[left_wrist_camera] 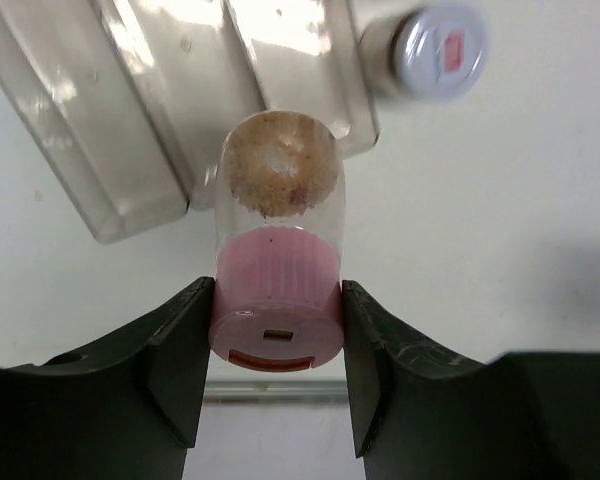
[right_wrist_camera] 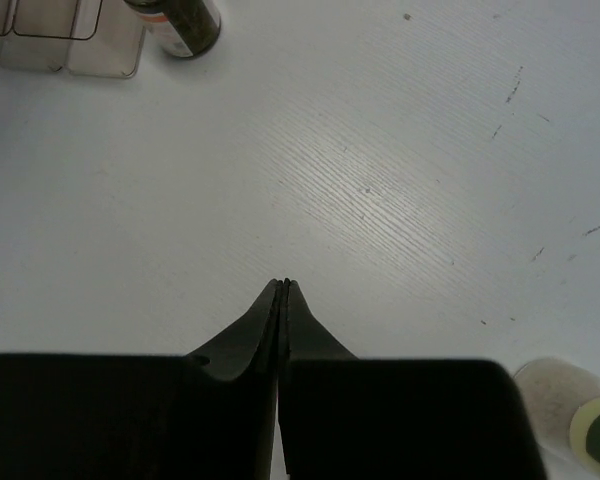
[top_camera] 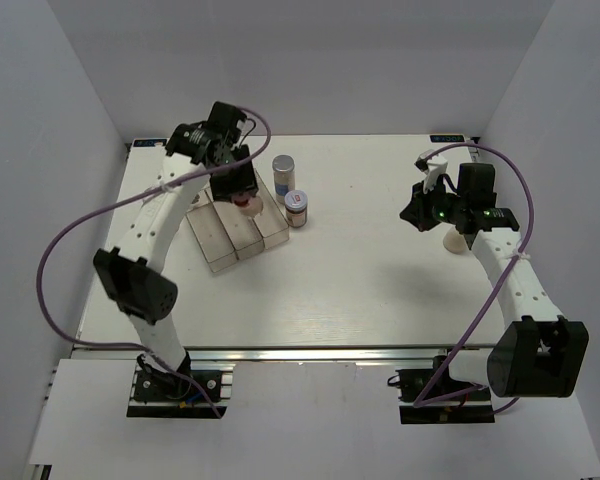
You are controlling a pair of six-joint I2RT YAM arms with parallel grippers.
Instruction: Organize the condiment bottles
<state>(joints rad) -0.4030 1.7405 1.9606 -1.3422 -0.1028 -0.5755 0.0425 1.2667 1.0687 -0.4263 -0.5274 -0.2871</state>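
Enclosing a scuffed white table [top_camera: 380, 290], plain white walls [top_camera: 330, 70] rise.

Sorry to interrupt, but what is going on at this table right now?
The left gripper grips a pink-lidded bottle by its lid at the clear tray. The right gripper is shut on nothing above bare table, a pale bottle beside it. A silver-lidded bottle and a white-lidded bottle stand beside the tray.

left gripper [top_camera: 242, 192] over clear tray [top_camera: 216, 248], upper left, pink-lidded bottle [top_camera: 247, 205] at its tip, silver-lidded bottle [top_camera: 283, 168], white-lidded jar [top_camera: 297, 208] just right of tray, pale bottle [top_camera: 456, 240] mid right
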